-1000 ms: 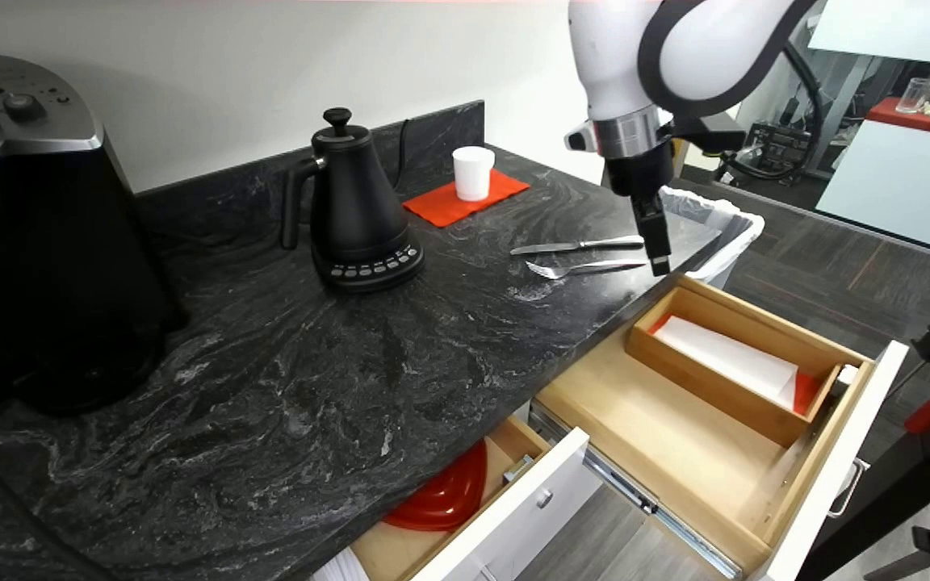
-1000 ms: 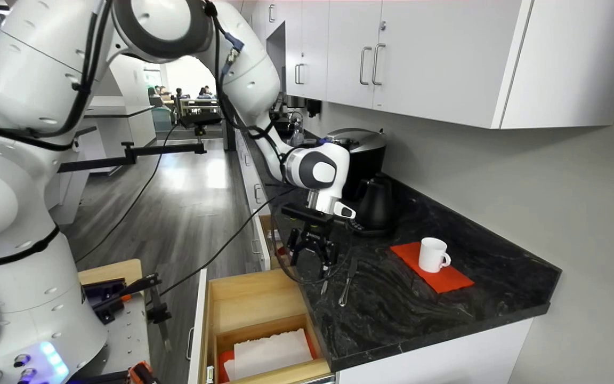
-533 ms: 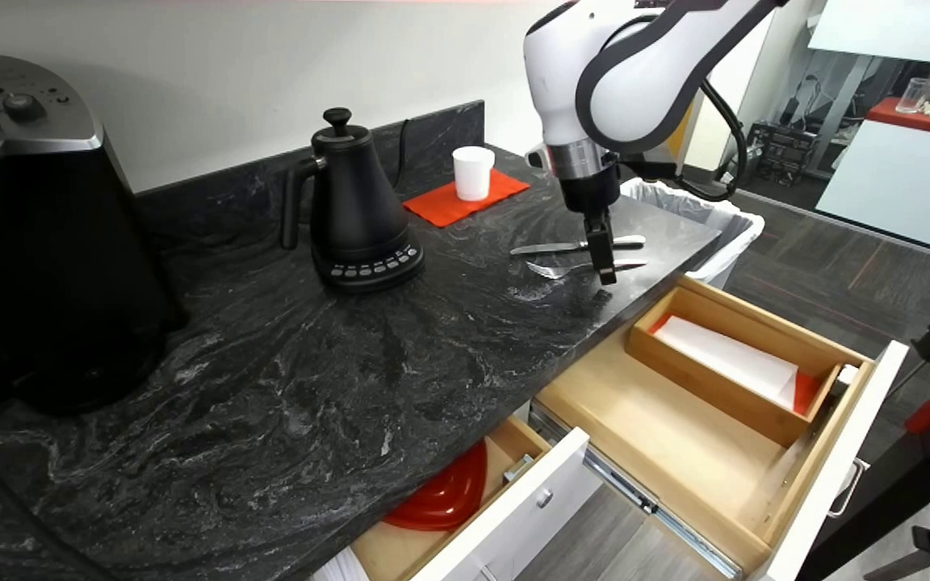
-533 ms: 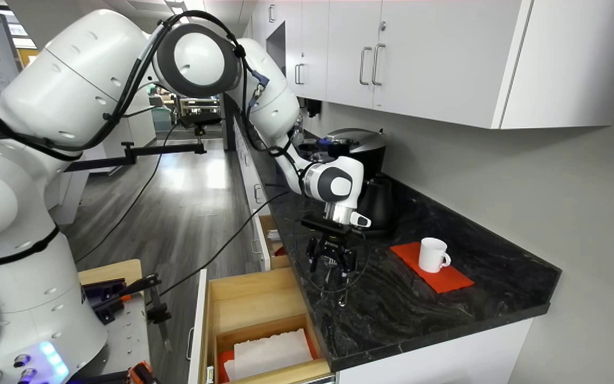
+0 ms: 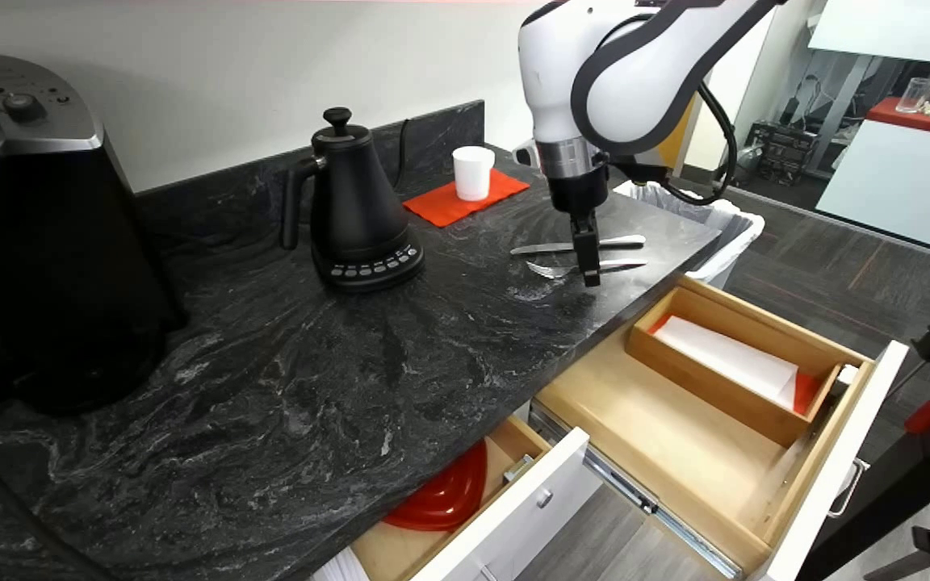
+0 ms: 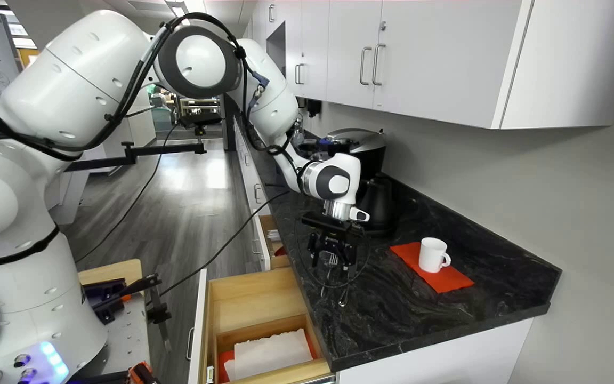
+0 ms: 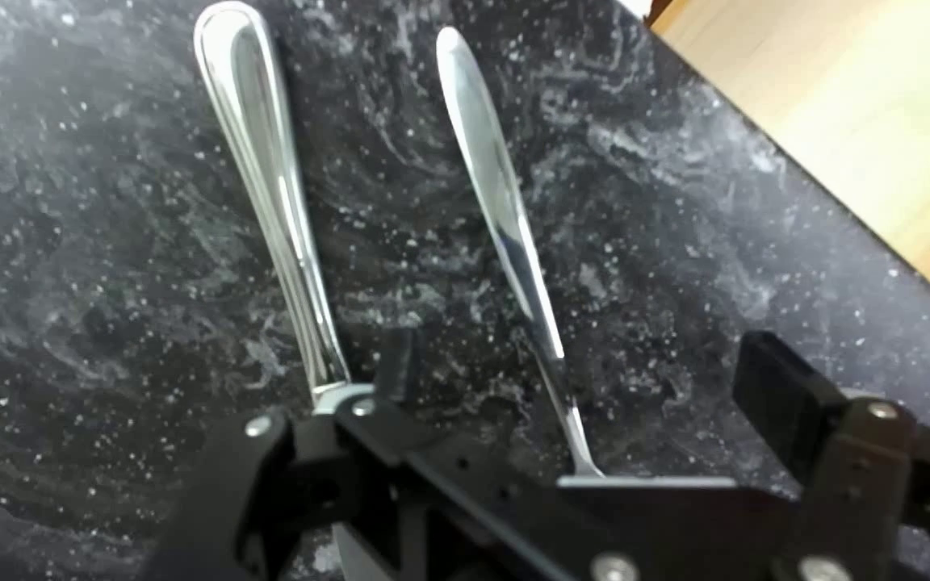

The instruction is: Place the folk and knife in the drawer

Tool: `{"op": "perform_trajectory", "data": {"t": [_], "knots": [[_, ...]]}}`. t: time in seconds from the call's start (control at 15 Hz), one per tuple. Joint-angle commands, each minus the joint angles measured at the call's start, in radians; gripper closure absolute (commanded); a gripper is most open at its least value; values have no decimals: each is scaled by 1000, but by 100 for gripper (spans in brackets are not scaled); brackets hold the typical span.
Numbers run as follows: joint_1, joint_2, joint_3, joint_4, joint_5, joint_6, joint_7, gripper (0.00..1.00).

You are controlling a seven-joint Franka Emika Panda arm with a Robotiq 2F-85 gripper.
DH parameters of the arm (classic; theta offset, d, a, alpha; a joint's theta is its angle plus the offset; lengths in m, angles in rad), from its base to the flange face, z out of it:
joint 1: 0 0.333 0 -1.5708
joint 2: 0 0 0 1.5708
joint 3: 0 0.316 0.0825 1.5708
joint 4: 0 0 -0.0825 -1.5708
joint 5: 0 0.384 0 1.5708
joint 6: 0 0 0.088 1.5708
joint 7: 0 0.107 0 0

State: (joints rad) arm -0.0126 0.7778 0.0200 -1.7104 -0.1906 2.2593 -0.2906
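Note:
Fork [image 5: 625,263] and knife [image 5: 540,248] lie apart, roughly side by side, on the dark counter in an exterior view. Above them points my gripper [image 5: 591,281], tips downward. In the wrist view the jaws stand wide apart: the fork's handle [image 7: 485,153] runs into the gap between the fingers, untouched as far as I can see, and the gripper's body covers its head. The knife's handle [image 7: 249,121] lies past the left finger. The pulled-out wooden drawer [image 5: 675,411] is beside the counter edge; its corner shows in the wrist view.
Inside the drawer is a wood-rimmed tray [image 5: 715,379] with white and red paper. A white mug [image 5: 472,179] on a red napkin [image 5: 437,208], a black kettle [image 5: 358,202] and a coffee machine [image 5: 45,242] stand on the counter. A white-fronted drawer [image 5: 513,516] is also pulled out.
The arm has carried the gripper from near the counter edge inward, over the cutlery, with only a slight shift in the last half second. Fork, knife and drawer have stayed put.

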Motion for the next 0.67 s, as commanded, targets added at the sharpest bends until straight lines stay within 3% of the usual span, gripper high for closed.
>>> {"op": "perform_trajectory", "data": {"t": [0.0,0.47,0.53,0.6], "knots": [[-18,-39,14,-69,-11,97,-45,0],[-48,-65,20,-138,7,181,-81,0],[-53,-69,21,-146,8,192,-88,25],[-57,-72,22,-153,8,201,-94,27]]}}
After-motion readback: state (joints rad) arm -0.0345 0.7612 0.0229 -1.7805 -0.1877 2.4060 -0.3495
